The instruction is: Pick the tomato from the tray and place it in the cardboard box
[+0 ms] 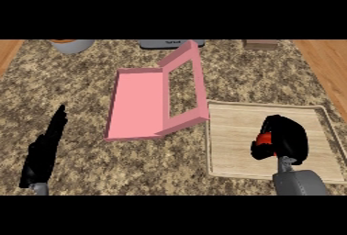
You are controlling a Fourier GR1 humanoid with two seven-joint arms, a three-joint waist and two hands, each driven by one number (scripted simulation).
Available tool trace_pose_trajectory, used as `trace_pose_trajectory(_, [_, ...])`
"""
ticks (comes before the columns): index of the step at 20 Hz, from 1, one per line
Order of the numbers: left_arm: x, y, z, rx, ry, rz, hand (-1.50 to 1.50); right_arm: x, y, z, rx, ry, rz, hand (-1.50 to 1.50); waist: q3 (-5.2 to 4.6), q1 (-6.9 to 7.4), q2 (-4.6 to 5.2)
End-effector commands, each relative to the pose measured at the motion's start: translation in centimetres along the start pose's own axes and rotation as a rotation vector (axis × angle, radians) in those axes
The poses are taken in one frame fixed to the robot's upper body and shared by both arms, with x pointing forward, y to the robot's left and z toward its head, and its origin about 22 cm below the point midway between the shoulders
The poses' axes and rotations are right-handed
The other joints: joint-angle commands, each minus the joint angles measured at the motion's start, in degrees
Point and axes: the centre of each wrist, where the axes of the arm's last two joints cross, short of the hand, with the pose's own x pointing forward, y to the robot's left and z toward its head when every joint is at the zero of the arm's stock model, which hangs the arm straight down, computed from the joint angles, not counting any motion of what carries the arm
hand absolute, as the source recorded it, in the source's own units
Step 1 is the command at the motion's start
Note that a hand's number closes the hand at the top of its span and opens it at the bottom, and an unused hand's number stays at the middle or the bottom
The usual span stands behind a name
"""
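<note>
Right robot hand (284, 137) curled, left (44, 149) straight

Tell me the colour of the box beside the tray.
Pink, in the head view: the box is pink inside and out.

A speckled brown granite countertop (81, 92) fills most of the view, with strips of orange-brown wooden surface (325, 59) beyond it at the left and right edges. Along the far edge stand a grey round pot with an orange top (70, 45) at the left, a dark grey flat object (163, 43) near the middle, and a small brown block (261, 44) to the right, all cut off by the frame.
</note>
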Motion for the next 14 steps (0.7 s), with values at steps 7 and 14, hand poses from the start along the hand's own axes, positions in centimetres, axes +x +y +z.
trace_pose_trajectory(7, [0.7, -0.6, -0.7, -0.028, -0.021, 0.017, 0.0, 10.6, -6.0, 12.0, -0.317, -0.027, -0.329, 1.5, 0.58, 2.95, 0.94])
trace_pose_trajectory(14, [1.5, 0.1, -1.1, -0.066, -0.067, 0.01, 0.0, 15.4, -9.0, 19.1, -0.437, -0.178, -0.418, 1.5, 0.65, 5.07, 1.7])
